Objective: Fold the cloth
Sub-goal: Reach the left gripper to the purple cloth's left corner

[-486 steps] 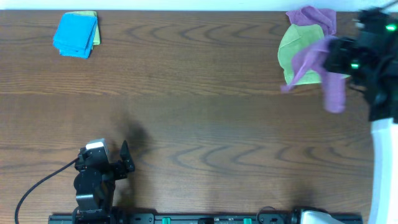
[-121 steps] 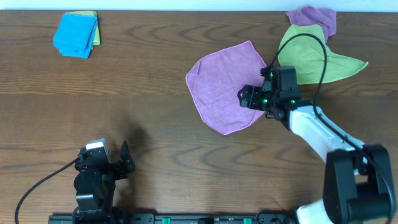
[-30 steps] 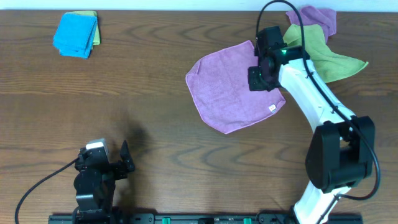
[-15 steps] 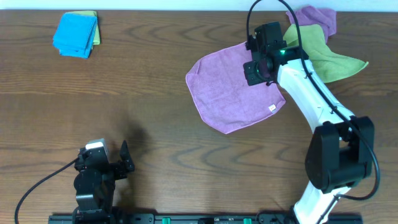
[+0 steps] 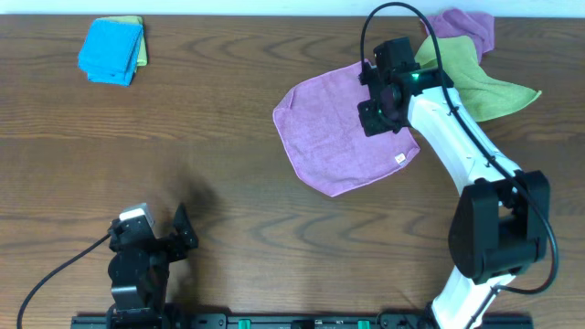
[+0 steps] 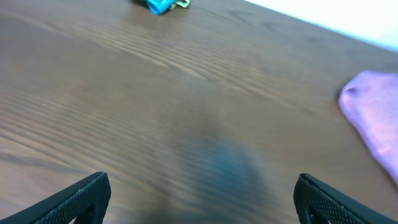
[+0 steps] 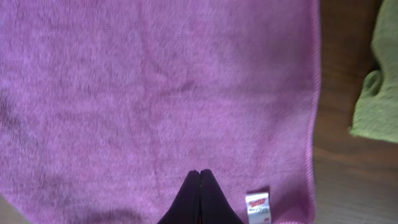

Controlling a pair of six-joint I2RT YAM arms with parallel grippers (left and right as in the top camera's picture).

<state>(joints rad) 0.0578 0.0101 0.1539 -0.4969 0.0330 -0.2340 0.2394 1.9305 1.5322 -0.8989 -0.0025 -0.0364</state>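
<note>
The lilac cloth [image 5: 334, 123] lies spread flat on the table right of centre, with its white tag [image 5: 399, 158] at the near right corner. My right gripper [image 5: 373, 111] is over the cloth's upper right part, shut and empty. In the right wrist view the closed fingertips [image 7: 200, 173] point at the cloth [image 7: 155, 93], with the tag [image 7: 257, 206] just to their right. My left gripper [image 5: 183, 233] is open and empty at the near left, far from the cloth. In the left wrist view its fingers [image 6: 199, 199] are wide apart over bare wood, and one cloth corner [image 6: 373, 118] shows at the right.
A lime-green cloth [image 5: 494, 87] lies just right of the lilac one, partly under my right arm, and also shows in the right wrist view [image 7: 379, 93]. Another purple cloth [image 5: 462, 26] lies at the far right edge. A folded blue cloth [image 5: 111, 50] sits at the far left.
The cloth was carried in from the right pile, laid flat and released. My right gripper then moved from its near right corner to its upper right part. It was still moving in the last second.
</note>
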